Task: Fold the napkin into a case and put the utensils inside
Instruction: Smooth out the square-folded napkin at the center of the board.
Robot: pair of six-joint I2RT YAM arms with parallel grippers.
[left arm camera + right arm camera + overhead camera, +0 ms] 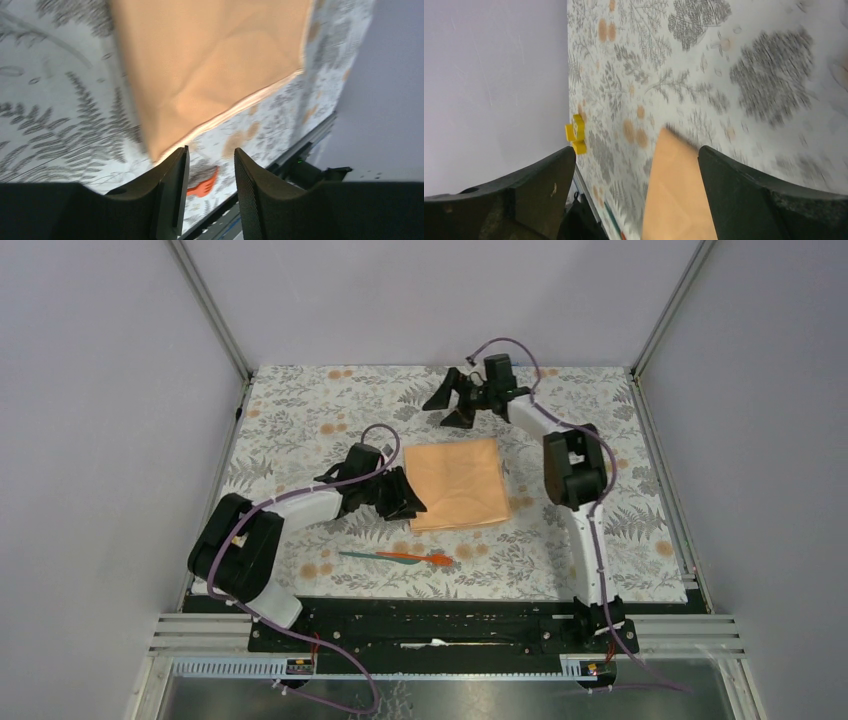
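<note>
- The napkin (458, 483) is spread flat on the grey floral tablecloth (300, 420), near the middle of the table.
- The left tool (403, 498) is set at the napkin's near left corner. In the left wrist view its jaws are seen parted, with the cloth corner just beyond their tips and nothing gripped between them.
- The right tool (452, 405) is held beyond the napkin's far edge, apart from it, with jaws spread wide and nothing held.
- The napkin is roughly square, its edges turned slightly from the table's edges; a layered, paler hem is seen along its near side.
- The utensils (395, 557) are laid near the napkin's near edge, apart from it. Their long axis runs left to right, teal end left, broader orange end right.
- A yellow block (576, 132) is seen at the table's edge by the wall.
</note>
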